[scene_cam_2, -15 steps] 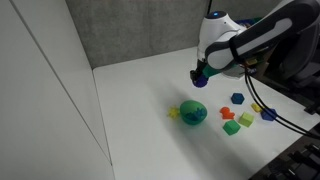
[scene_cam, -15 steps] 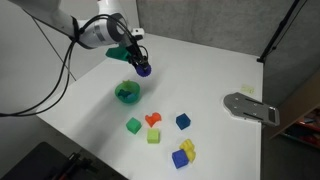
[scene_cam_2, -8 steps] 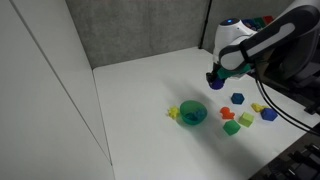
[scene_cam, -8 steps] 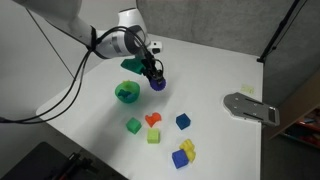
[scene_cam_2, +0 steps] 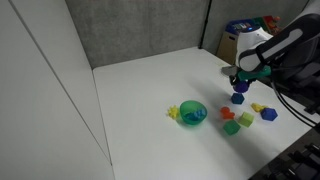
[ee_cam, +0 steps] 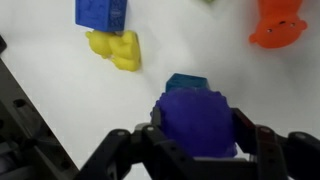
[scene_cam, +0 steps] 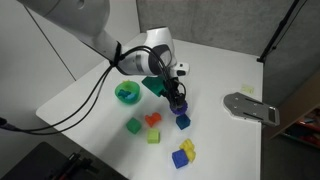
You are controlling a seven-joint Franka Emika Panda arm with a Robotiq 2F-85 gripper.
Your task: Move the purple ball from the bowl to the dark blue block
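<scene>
Your gripper point(scene_cam: 176, 100) hangs well above the white table point(scene_cam: 215, 65), its fingers closed snugly on the purple ball point(scene_cam: 177, 104). The ball rides above the dark blue block point(scene_cam: 183, 121) (whether the two touch cannot be told from either exterior view).

Left to right in an exterior view, the bowl point(scene_cam: 127, 94) stands apart from the gripper, with bare tabletop behind it. A green block point(scene_cam: 133, 126), an orange piece point(scene_cam: 153, 119) and a lime block point(scene_cam: 154, 136) cluster between the bowl and the dark blue block. The blue block point(scene_cam: 183, 155) and the yellow toy figure lie nearest the front edge. A grey plate point(scene_cam: 250, 106) rests at the table's far right edge, well apart from the toys.

In the wrist view, left to right, the blue block point(ee_cam: 108, 28) and the yellow toy figure sit at the upper left, with open white surface below them. The purple ball point(ee_cam: 197, 118) fills the centre between the dark fingers point(ee_cam: 122, 150). A sliver of the dark blue block point(ee_cam: 186, 82) shows just beyond the ball. The orange piece point(ee_cam: 278, 25) sits at the upper right.

The widest clear room is across the back of the table.
</scene>
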